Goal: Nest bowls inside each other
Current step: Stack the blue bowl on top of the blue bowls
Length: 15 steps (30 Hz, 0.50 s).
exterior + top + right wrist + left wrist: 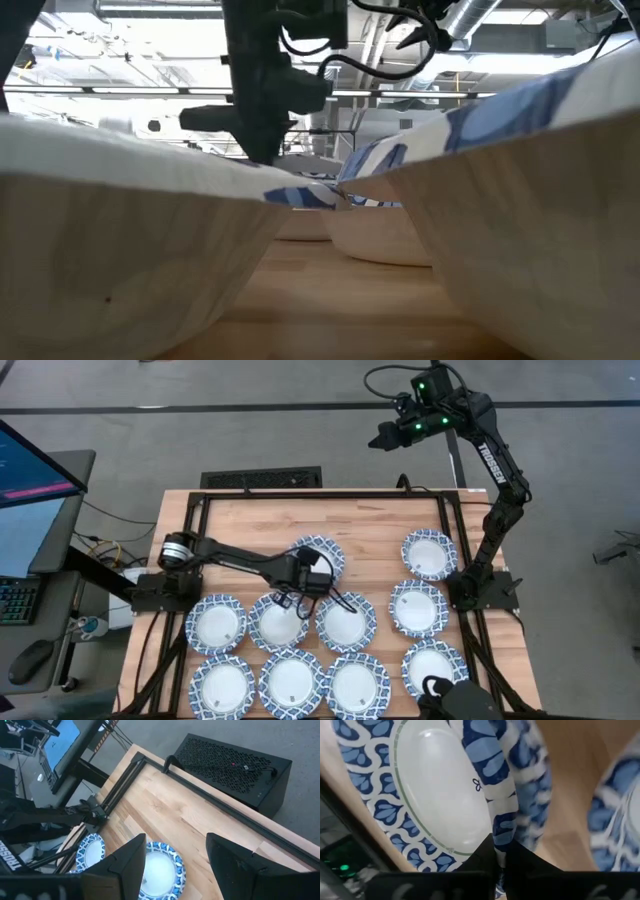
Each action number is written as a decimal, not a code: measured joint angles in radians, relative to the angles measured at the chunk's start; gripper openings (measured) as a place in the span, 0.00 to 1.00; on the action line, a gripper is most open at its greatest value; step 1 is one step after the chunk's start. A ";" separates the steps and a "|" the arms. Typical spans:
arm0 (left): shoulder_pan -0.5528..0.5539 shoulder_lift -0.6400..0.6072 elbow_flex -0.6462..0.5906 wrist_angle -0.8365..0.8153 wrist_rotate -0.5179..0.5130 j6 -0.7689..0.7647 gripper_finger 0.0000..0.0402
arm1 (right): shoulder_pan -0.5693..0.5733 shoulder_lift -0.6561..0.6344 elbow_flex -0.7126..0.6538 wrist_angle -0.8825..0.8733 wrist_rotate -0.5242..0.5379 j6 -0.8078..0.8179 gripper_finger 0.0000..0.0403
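Observation:
Several white bowls with blue-patterned rims lie on the wooden table (250,520), in rows at the near side (291,682) and on the right (429,553). My left gripper (312,575) is at the table's middle, shut on one bowl (320,553), which fills the left wrist view (435,790). A second patterned rim (532,785) shows right behind it. My right gripper (385,435) is open and empty, raised high beyond the table's far edge; its fingers stand apart in the right wrist view (175,862). My left gripper pinches the bowl's patterned rim (501,832) between its two fingers, one finger on the inner side and one on the outer side. The fingers come from the table's left. The bowl stands tilted, its white inside turned toward the wrist camera; I cannot tell whether it is clear of the table.
A black frame (320,493) runs around the table. A black box (262,478) stands behind the far edge, and a monitor (30,470) at the left. Bare wood lies at the far left of the table (240,525). Two bowls (120,240) stand close before the low camera.

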 joint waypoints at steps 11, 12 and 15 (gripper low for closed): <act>0.004 0.003 0.000 0.068 0.084 -0.217 0.07 | -0.002 0.000 0.000 0.000 0.000 -0.001 0.57; 0.004 0.003 0.000 0.069 0.085 -0.225 0.09 | -0.002 0.000 0.000 0.000 0.000 -0.001 0.57; 0.005 0.003 0.000 0.053 0.097 -0.248 0.13 | -0.002 0.000 0.000 0.000 0.000 -0.002 0.57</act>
